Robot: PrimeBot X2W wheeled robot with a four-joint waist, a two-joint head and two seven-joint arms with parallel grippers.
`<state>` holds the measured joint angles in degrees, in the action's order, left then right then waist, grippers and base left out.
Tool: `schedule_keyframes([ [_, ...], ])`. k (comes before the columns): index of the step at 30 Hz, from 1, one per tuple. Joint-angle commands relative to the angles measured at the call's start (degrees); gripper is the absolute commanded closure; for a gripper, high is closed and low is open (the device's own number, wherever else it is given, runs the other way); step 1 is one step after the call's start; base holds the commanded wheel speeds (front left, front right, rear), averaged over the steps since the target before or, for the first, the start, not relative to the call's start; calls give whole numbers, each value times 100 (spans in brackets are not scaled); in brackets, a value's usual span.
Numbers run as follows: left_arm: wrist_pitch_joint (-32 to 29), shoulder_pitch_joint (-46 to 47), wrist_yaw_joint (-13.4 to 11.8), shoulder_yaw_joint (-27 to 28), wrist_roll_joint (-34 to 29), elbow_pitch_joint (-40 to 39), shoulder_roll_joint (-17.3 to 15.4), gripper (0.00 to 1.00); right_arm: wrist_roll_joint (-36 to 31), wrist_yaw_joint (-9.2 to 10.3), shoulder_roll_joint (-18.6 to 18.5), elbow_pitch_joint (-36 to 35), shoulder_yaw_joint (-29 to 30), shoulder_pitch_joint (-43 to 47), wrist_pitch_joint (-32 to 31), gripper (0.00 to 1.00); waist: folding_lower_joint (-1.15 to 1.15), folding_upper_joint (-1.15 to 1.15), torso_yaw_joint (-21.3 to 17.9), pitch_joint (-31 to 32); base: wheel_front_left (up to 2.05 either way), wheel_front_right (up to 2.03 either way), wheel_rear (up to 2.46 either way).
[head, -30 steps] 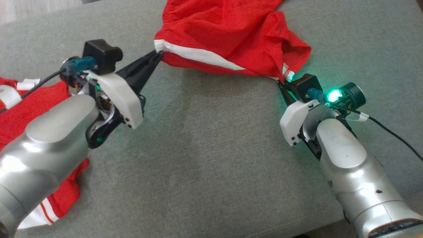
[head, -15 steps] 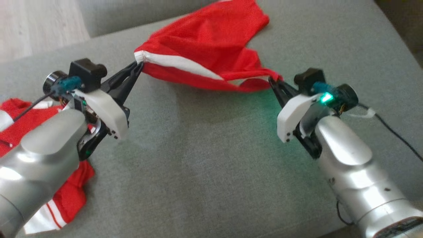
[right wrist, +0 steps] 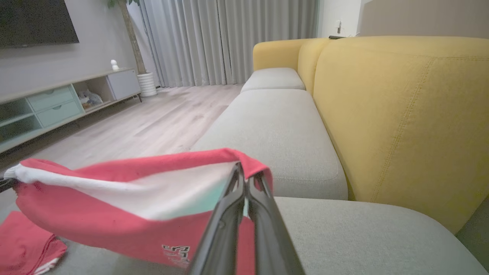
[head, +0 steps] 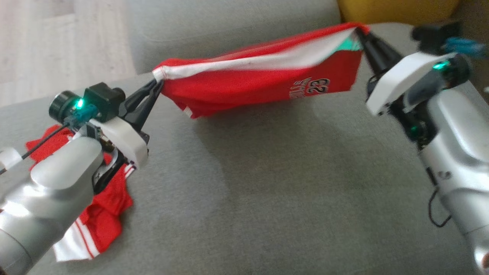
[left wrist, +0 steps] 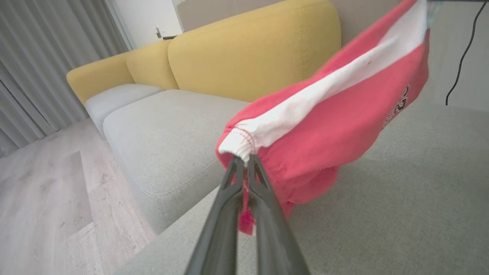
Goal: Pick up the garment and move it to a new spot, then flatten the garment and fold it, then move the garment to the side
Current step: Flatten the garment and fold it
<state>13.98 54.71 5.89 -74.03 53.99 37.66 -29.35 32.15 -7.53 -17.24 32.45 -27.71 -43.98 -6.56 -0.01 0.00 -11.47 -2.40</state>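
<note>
The garment (head: 252, 82) is a pair of red shorts with a white side stripe and a printed logo. It hangs stretched in the air above the grey sofa cushion (head: 267, 191). My left gripper (head: 157, 84) is shut on its white-edged left corner. My right gripper (head: 361, 32) is shut on its right corner, higher up. In the left wrist view the garment (left wrist: 336, 122) droops from my left gripper (left wrist: 244, 162). The right wrist view has the garment (right wrist: 126, 202) spreading left from my right gripper (right wrist: 244, 172).
A second red and white garment (head: 95, 214) lies crumpled on the cushion under my left arm. Yellow sofa backrests (right wrist: 401, 114) stand behind the seat. A wooden floor (right wrist: 145, 122) lies past the cushion's edge. A black cable (head: 435, 214) hangs by my right arm.
Both grippers have lifted the garment off the cushion and pulled it taut between them. The right gripper rose much higher. The head camera has tilted up too.
</note>
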Motion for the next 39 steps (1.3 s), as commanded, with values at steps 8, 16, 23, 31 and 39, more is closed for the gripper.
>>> schedule_keyframes([
  [8, 99, 462, -436, 728, -512, -422, -234, 100, 997, 4, -136, -735, 568, -80, -123, 100, 1, 0, 516, 411, 0, 0, 0],
  [16, 101, 282, -890, 1302, -671, -946, -290, 100, 939, 4, -329, -1219, 776, 141, 38, 100, 1, 0, 790, 603, 0, 0, 0],
  [23, 101, -530, -1438, 1934, -250, -1836, -382, 100, 1172, 4, -256, -2152, 1344, 940, -126, 100, 1, 0, 886, 674, 0, 0, 0],
  [31, 54, -959, -1785, 2014, -109, -2455, -597, 100, 621, 4, -54, -2911, 1810, 1538, -620, 100, 1, 0, 806, 455, 0, 0, 0],
  [39, -586, 159, -1393, 1980, -271, -2037, -577, 100, -196, 4, 207, -2818, 2173, 684, -797, 100, 1, 0, 711, -610, 0, 0, 0],
])
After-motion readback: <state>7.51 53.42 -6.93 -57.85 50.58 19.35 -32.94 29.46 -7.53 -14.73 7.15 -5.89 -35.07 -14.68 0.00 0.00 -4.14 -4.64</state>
